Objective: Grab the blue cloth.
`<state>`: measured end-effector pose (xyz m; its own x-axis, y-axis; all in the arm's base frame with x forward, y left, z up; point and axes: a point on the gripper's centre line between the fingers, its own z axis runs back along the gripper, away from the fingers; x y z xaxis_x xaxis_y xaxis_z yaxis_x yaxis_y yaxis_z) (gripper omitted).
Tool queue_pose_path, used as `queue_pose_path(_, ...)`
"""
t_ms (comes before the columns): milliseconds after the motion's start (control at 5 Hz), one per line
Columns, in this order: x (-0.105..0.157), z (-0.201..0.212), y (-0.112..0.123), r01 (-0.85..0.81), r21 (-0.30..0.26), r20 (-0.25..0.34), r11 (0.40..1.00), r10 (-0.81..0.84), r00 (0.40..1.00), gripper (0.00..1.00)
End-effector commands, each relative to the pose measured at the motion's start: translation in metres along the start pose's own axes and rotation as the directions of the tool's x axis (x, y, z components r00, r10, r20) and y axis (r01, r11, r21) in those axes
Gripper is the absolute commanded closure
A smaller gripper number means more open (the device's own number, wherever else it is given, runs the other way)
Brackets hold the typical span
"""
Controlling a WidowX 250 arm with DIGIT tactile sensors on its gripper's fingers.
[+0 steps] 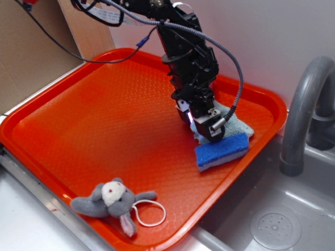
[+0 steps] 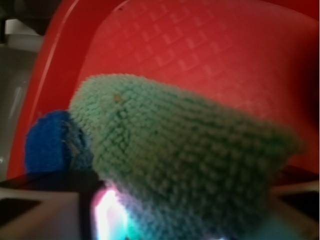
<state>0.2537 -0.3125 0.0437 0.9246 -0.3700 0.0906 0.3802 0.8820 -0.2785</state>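
I see the black gripper [image 1: 205, 124] down on the small pale blue-grey terry cloth [image 1: 234, 121] at the far right side of the orange plastic tray [image 1: 78, 130]; the cloth lies touching the bright blue rectangular sponge [image 1: 222, 150] along the sponge's far edge. Wrist view shows the cloth [image 2: 185, 155] bunched up between the fingers, so they look clamped on it. Its long axis I can't tell, it's crumpled; a grey plush animal toy [image 1: 112, 201] sits at the tray's near edge, well apart.

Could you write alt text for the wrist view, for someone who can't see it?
A fuzzy pale blue-green cloth fills the frame, very close to the lens, over a red tray. A bright blue sponge peeks out at its left.
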Motion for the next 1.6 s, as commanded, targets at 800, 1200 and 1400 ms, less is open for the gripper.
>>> queue_pose_path(800,-0.091,0.205,0.086,-0.217,0.316,0.093,0.924,0.197,0.976,1.00)
queue_pose_path(1200,-0.140,0.268,0.127,-0.356,0.379,0.186,0.854,0.307,0.933,1.00)
queue_pose_path(1400,-0.138,0.266,0.130,-0.366,0.381,0.205,0.849,0.308,0.929,1.00)
